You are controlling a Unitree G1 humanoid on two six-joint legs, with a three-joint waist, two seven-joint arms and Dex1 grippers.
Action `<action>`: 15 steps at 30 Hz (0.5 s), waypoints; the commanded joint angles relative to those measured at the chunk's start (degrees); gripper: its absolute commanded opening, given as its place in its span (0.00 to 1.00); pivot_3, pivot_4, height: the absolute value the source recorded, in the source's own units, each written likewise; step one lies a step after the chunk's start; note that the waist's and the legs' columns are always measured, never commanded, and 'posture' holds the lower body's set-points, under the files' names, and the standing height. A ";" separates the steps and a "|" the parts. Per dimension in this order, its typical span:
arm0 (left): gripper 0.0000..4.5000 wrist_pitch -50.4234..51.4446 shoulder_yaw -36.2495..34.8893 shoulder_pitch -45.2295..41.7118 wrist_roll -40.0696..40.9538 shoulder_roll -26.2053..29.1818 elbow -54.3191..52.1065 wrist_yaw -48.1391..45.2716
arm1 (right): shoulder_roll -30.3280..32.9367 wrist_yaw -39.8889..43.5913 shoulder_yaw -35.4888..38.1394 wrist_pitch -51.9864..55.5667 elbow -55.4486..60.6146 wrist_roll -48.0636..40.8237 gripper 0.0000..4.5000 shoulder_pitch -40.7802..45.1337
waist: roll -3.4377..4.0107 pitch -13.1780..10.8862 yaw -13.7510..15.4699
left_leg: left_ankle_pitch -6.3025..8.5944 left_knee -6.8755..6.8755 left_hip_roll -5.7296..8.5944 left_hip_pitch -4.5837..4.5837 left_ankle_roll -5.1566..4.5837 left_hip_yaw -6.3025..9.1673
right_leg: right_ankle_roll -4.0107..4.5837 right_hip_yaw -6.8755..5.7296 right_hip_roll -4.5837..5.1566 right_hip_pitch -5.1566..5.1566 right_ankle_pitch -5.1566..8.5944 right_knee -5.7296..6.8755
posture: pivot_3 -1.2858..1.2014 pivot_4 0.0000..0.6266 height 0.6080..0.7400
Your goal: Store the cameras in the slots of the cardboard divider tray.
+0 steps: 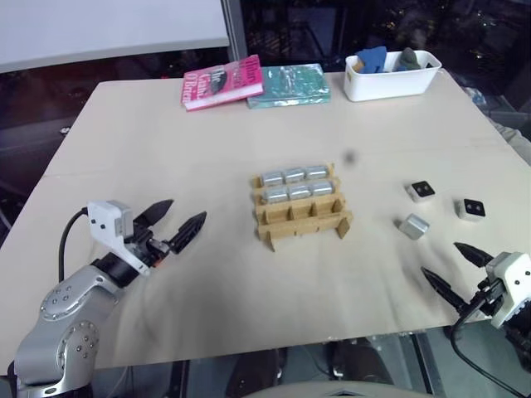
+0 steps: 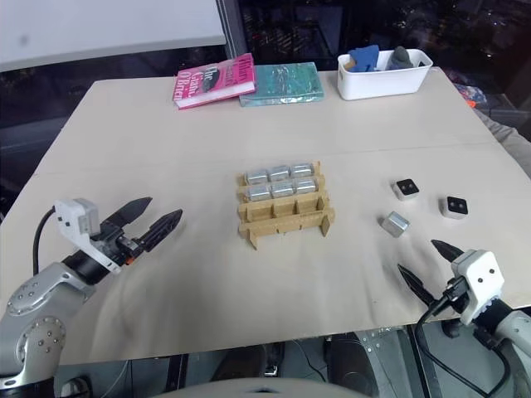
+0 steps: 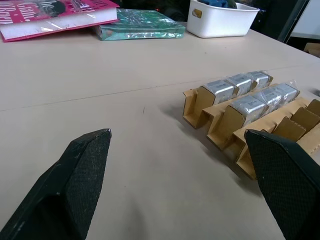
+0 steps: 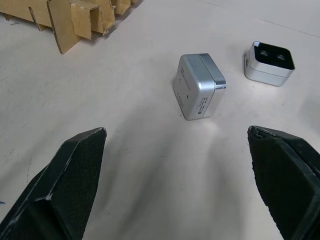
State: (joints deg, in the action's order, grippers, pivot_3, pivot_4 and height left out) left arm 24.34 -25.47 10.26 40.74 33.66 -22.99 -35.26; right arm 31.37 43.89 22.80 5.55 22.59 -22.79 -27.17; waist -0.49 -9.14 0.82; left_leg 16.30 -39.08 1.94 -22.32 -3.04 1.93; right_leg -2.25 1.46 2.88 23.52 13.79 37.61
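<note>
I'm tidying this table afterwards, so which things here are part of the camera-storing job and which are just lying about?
Part of the job:
- cardboard divider tray
- six cameras in the tray
- three loose cameras, on the table near the right gripper

Lying about:
- pink book
- green book
- white bin

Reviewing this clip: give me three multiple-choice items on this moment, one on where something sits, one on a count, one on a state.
1. Where do the loose cameras lie?
A. Right of the tray
B. Left of the tray
C. In the white bin

2. How many cameras are in the tray?
A. Three
B. Six
C. Nine

3. What state is the right claw in?
A. Shut on a camera
B. Shut, empty
C. Open, empty

Key: 1 A, three cameras lie on the table right of the tray. 2 B, the two far rows are full and the near row empty. 3 C, the right claw has its fingers spread with nothing between them.
</note>
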 commanded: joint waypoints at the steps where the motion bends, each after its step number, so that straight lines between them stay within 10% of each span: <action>1: 0.98 0.39 -1.50 -1.33 1.85 1.09 -0.35 -1.19 | -0.32 -3.07 0.94 0.92 2.72 0.46 1.00 0.87 | 0.00 0.00 0.00 | 0.00 0.00 0.00 0.00 0.00 0.00 | 0.00 0.00 0.00 0.00 0.00 0.00 | 0.52 0.24 1.00; 15: 0.98 6.46 1.95 -5.66 18.03 11.22 -13.62 -20.48 | 5.35 -21.90 5.24 32.22 -3.53 -0.26 1.00 24.44 | 0.09 -0.02 -0.11 | -0.06 -0.01 0.04 -0.17 0.09 -0.01 | -0.01 -0.01 -0.01 0.17 -0.03 -0.01 | 0.52 0.24 1.00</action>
State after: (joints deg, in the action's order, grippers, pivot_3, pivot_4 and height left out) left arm 30.18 -24.03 5.35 56.47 43.64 -33.09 -52.86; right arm 35.55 24.02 26.81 34.54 19.96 -22.58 -4.40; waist -0.40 -9.16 0.72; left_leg 16.23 -39.07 1.98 -22.49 -2.94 1.92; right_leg -2.23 1.44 2.88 23.69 13.78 37.60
